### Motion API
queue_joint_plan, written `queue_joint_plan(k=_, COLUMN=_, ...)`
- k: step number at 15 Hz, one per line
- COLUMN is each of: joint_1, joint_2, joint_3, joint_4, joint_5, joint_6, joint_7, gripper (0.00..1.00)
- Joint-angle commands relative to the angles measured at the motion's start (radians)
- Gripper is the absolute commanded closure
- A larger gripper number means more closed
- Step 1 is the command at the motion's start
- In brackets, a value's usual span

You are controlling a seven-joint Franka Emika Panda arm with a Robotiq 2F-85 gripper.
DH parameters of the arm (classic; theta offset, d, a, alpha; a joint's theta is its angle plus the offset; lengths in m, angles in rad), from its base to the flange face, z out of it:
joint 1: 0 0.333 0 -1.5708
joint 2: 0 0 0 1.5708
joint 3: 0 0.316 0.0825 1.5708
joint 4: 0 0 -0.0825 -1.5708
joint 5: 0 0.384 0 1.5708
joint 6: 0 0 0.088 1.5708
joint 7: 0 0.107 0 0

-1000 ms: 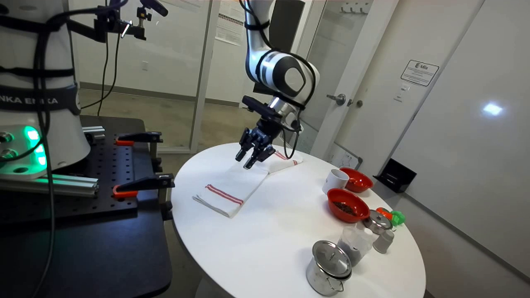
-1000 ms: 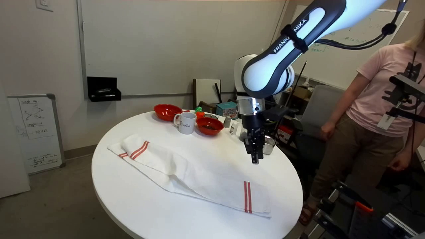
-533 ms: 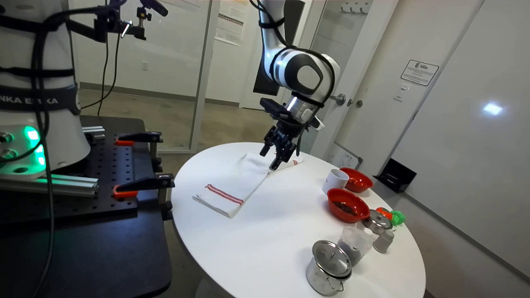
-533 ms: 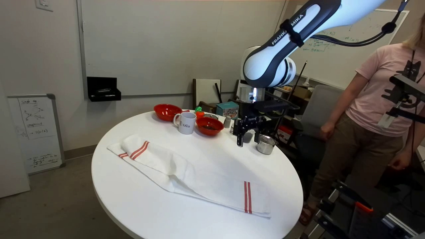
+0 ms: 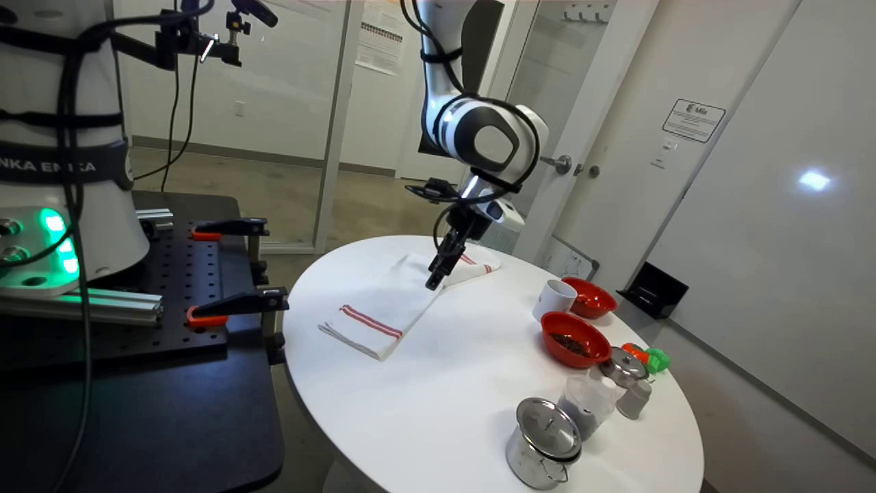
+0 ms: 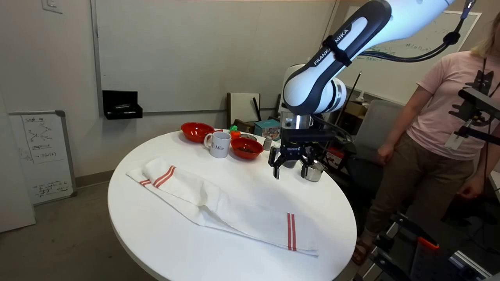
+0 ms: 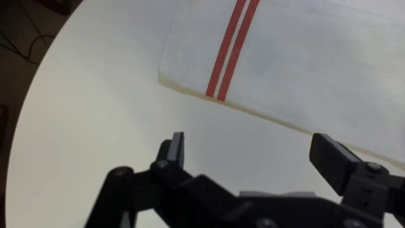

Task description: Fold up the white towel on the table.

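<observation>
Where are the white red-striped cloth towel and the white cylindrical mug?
White red-striped cloth towel (image 7: 297, 69), in the wrist view: upper surface.
White cylindrical mug (image 6: 220, 145), in an exterior view: outer wall.

I note an exterior view tilted and looking down across the table (image 5: 445, 397) from near the robot base (image 5: 113, 219), an exterior view facing the whiteboard (image 6: 215, 58) over the table, both covering the towel (image 6: 250, 214), and the wrist view looking closely down past the gripper (image 7: 248, 141) onto the towel's end.
</observation>
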Motion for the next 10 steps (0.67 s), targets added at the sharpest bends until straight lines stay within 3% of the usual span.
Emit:
queue_joint_plan(k=1, joint_1=0.014, joint_2=0.024, joint_3=-0.023, joint_4=-0.031, joint_5=0.088, joint_6=0.018, joint_7=0.120, gripper=0.00)
queue_joint_plan(k=7, joint_1=-0.015, joint_2=0.024, joint_3=0.008, joint_4=-0.105, joint_5=0.283, joint_6=0.065, joint_7=0.255, gripper=0.00)
queue_joint_plan(k=8, joint_1=0.005, joint_2=0.006, joint_3=-0.005, joint_4=-0.133, joint_5=0.276, joint_6=0.119, joint_7=0.264, gripper=0.00)
queue_joint_plan(k=9, joint_1=-0.005, joint_2=0.042, joint_3=-0.006, joint_4=-0.075, joint_5=0.243, joint_6=0.046, joint_7=0.229, gripper=0.00)
queue_joint_plan(k=10, joint_1=-0.004, joint_2=0.040, joint_3=-0.006, joint_4=-0.087, joint_5=0.249, joint_6=0.074, joint_7=0.240, gripper=0.00)
